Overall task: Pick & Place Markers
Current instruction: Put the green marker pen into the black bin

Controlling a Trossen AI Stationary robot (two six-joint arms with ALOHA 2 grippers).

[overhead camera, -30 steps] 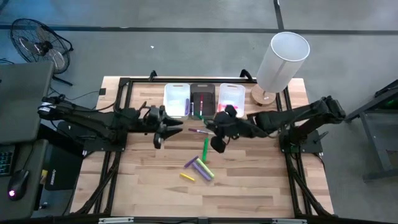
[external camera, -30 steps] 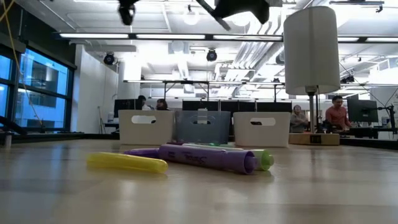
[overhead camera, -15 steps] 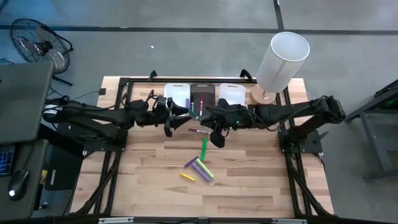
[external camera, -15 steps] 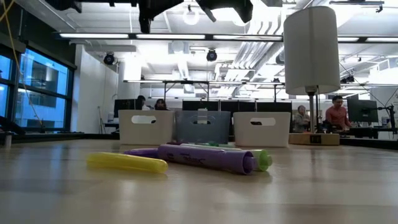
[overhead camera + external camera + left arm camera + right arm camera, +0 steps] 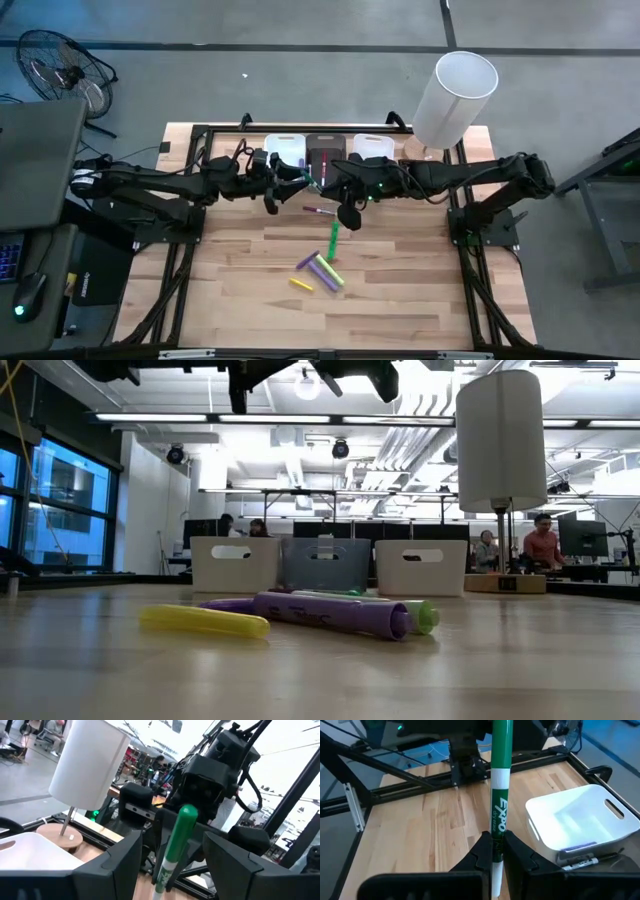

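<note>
Here we go: my right fingers (image 5: pixel 517 851) are pinched tight on the green marker (image 5: pixel 500 817), gripping it low on the barrel with the rest standing up in front of them. My left fingers (image 5: pixel 120 857) are spread wide on either side of that same marker's capped end, not touching it from what I can see. This looks like a hand-off in mid-air, up beside the row of bins (image 5: pixel 325 563). The white bin (image 5: pixel 580 815) just past my right fingers has a purple marker (image 5: pixel 580 846) lying in it, and I make out a few more in the dark middle bin, so some sorting is done. Plenty left, though: well below and in front of both sets of fingers, a handful of loose markers (image 5: pixel 322 268) lie on the tabletop (image 5: pixel 400 300): a yellow one (image 5: pixel 205 621), a fat purple one (image 5: pixel 330 612), another green, a thin pink one nearer the bins. I'd call it roughly halfway, with this green one not yet delivered.
</note>
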